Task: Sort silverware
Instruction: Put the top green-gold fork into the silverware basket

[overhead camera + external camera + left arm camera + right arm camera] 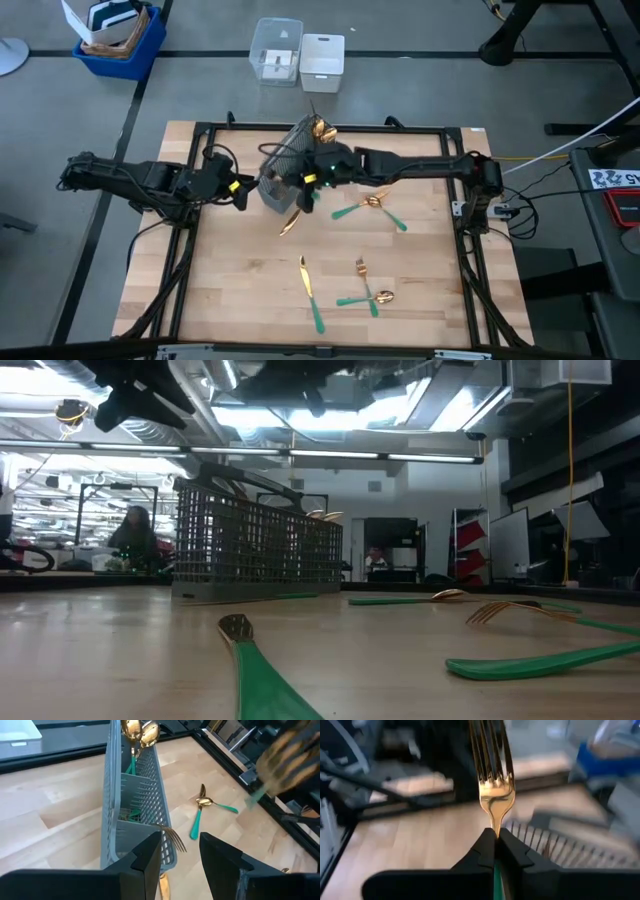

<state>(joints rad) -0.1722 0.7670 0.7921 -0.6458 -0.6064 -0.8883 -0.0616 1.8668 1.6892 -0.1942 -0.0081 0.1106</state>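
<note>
A grey mesh caddy (283,170) stands on the wooden table, with gold spoon heads (140,732) sticking out of its far compartment and a fork's tines (172,839) poking past its near end. My right gripper (496,834) is raised beside the caddy (308,183) and shut on a gold fork (495,770). My left gripper (181,842) hangs open, high off the caddy's left end (240,190), with nothing between its fingers. More silverware lies loose: a crossed pair (372,202), a knife (310,290), a fork (362,270), a spoon (380,297), and one piece by the caddy (290,222). My right gripper pinches the fork's thin neck (496,822), where the gold head meets the teal handle, between its two fingertips. The fork lies along the fingers, its tines pointing on past them. It is lifted clear of the table.
A black frame (200,128) runs around the table top. Beyond the far edge stand a clear plastic box (277,50), a white bin (322,60) and a blue bin (120,35). Bare wood (230,280) lies at the near left of the table.
</note>
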